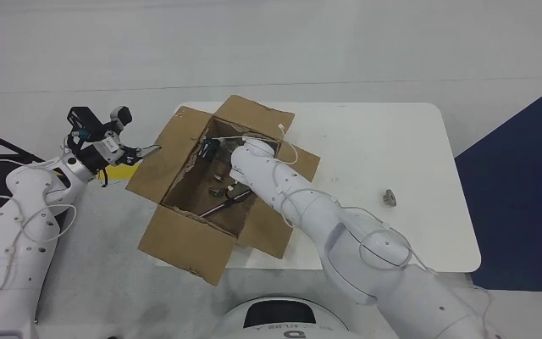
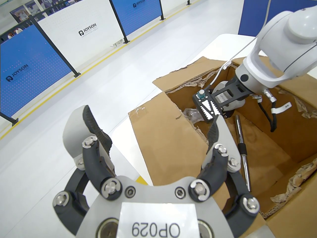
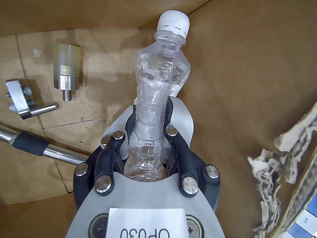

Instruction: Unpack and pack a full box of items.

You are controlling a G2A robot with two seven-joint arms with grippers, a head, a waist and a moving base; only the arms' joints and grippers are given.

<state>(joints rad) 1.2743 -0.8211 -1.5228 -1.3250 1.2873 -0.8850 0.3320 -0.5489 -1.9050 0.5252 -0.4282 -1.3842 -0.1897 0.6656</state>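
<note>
An open cardboard box lies on the white table, flaps spread. My right gripper is down inside it, shut on a crushed clear plastic bottle with a white cap; the bottle's neck sticks out past the fingers toward a box corner. On the box floor beside it lie a threaded metal cylinder, a small metal bracket and a chrome rod with a black band. My left gripper stands open with nothing in it, outside the box by its left flap.
A small grey part lies on the table to the right of the box. Torn paper lining hangs along the box's inner edges. The right arm crosses the box's right side. Bare tabletop stretches right of the box.
</note>
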